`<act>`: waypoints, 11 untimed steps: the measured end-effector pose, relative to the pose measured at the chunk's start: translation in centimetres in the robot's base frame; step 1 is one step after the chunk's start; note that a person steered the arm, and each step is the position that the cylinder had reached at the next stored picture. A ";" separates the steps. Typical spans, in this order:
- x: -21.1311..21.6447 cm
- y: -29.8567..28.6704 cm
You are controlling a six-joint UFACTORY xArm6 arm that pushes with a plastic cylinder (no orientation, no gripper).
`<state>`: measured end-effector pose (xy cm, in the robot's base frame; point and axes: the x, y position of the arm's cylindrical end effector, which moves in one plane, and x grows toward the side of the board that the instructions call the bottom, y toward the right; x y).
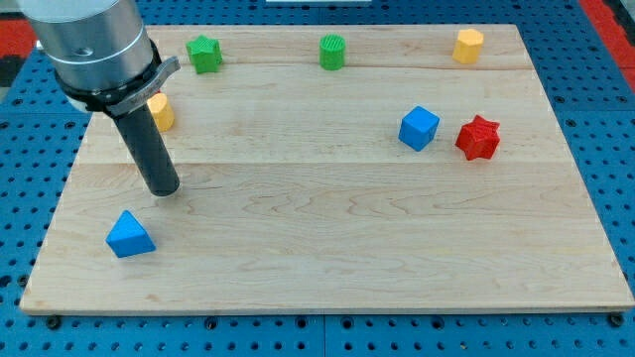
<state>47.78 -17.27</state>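
My tip (163, 188) rests on the wooden board at the view's left, touching no block. Nearest to it is the blue triangular block (130, 235), below and slightly left of the tip with a gap between them. A yellow block (162, 111) sits above the tip, partly hidden behind the rod. Along the view's top stand a green star-shaped block (204, 54), a green cylinder (332, 52) and a yellow hexagonal block (468, 46). On the right side sit a blue cube (419, 128) and, just right of it, a red star-shaped block (478, 138).
The wooden board (327, 248) lies on a blue pegboard surface (615, 149) that surrounds it on all sides. The arm's grey cylindrical body (89, 45) fills the view's top left corner.
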 end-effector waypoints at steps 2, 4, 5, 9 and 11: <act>-0.1 0.0; -5.6 -13.1; -6.2 -4.7; -13.3 23.1; -13.9 27.5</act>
<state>33.85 10.21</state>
